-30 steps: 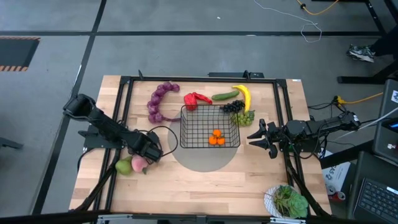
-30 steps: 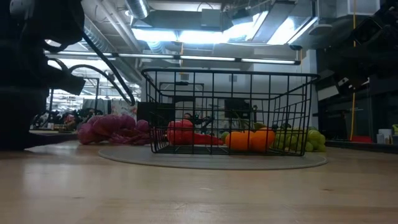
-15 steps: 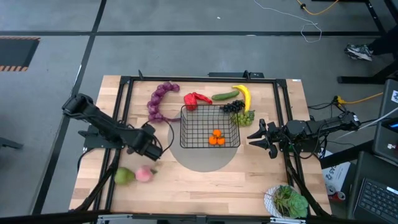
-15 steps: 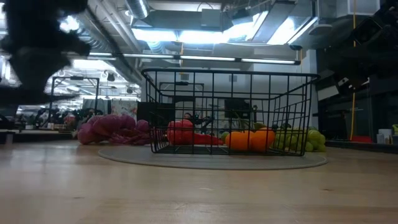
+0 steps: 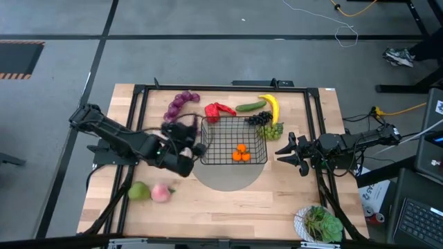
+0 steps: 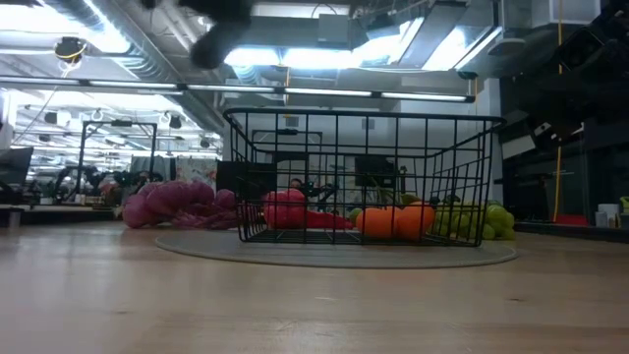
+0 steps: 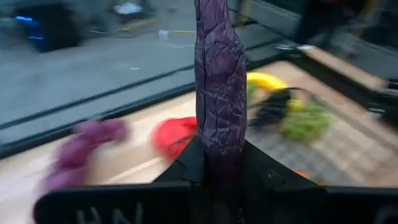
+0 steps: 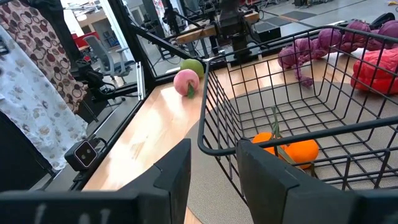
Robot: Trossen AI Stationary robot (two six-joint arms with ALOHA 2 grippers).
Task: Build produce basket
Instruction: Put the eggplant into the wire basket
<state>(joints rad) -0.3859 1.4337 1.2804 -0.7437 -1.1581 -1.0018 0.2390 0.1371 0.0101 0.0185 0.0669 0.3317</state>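
My left gripper [image 5: 190,146] hangs above the table just left of the black wire basket [image 5: 233,140], shut on a dark purple eggplant [image 7: 217,74]. Three oranges [image 5: 240,153] lie in the basket. On the table behind it lie a purple grape string [image 5: 176,111], a red pepper [image 5: 219,110], a cucumber [image 5: 250,106], a banana [image 5: 271,107], dark grapes [image 5: 259,119] and green grapes [image 5: 271,130]. A pear [image 5: 139,191] and a peach [image 5: 161,193] rest near the near left corner. My right gripper [image 5: 287,153] waits open to the right of the basket. My left gripper pinches the eggplant between its two fingers at one end [image 7: 219,155]. The eggplant runs along the fingers and sticks out well past their tips, toward the table's far side. It is lifted clear of the table.
A white bowl of leafy greens [image 5: 320,223] stands at the near right corner. The basket sits on a round grey mat [image 5: 225,176]. A black frame [image 5: 138,104] runs around the table top. The low view shows the basket [image 6: 364,177] with the blurred left arm [image 6: 221,25] high above.
My left gripper has risen from beside the pear and peach and swung toward the table's right and far side, up to the basket's left wall, carrying the eggplant. The pear and peach now lie uncovered, a little closer to the near edge.
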